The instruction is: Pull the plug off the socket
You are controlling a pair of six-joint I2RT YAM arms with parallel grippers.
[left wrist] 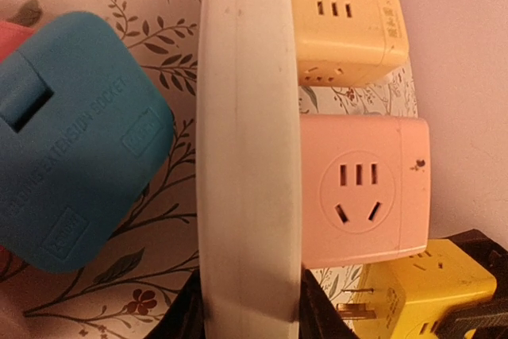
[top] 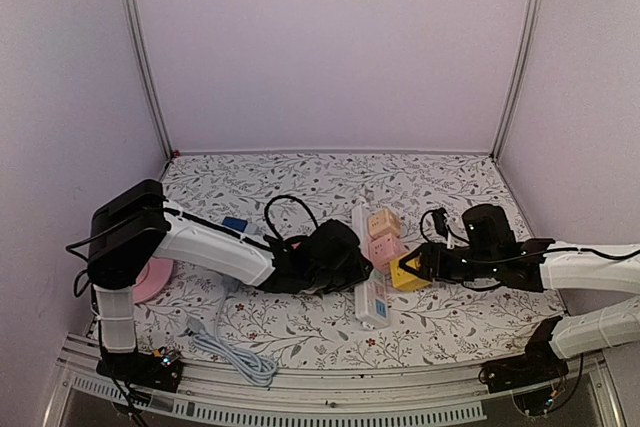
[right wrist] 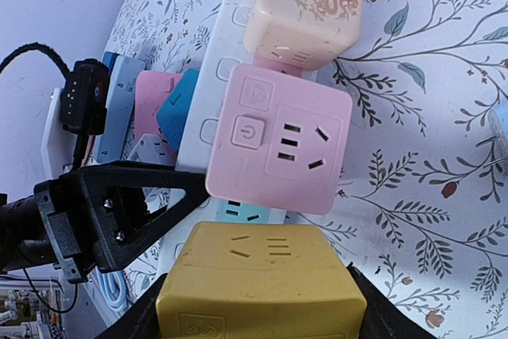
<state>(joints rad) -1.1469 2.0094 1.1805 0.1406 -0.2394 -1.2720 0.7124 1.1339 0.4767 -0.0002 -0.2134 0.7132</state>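
A white power strip [top: 368, 277] lies across the middle of the floral table. My left gripper [top: 345, 265] is shut on it, one dark finger on each side of the strip [left wrist: 250, 196], as the left wrist view shows. A beige cube plug [top: 382, 222] and a pink cube plug [top: 385, 247] sit in the strip. My right gripper [top: 425, 267] is shut on a yellow cube plug [top: 408, 275]. The yellow plug [right wrist: 262, 283] fills its jaws. In the left wrist view the yellow plug's [left wrist: 421, 283] metal prongs [left wrist: 353, 307] are bare, a little apart from the strip's side.
A blue cube adapter [left wrist: 71, 140] lies left of the strip. A pink plate [top: 152, 279] sits by the left arm's base, and a coiled light-blue cable [top: 235, 352] lies at the front edge. A black cable [top: 290, 209] loops behind the left gripper. More adapters [right wrist: 127, 117] lie beyond the strip.
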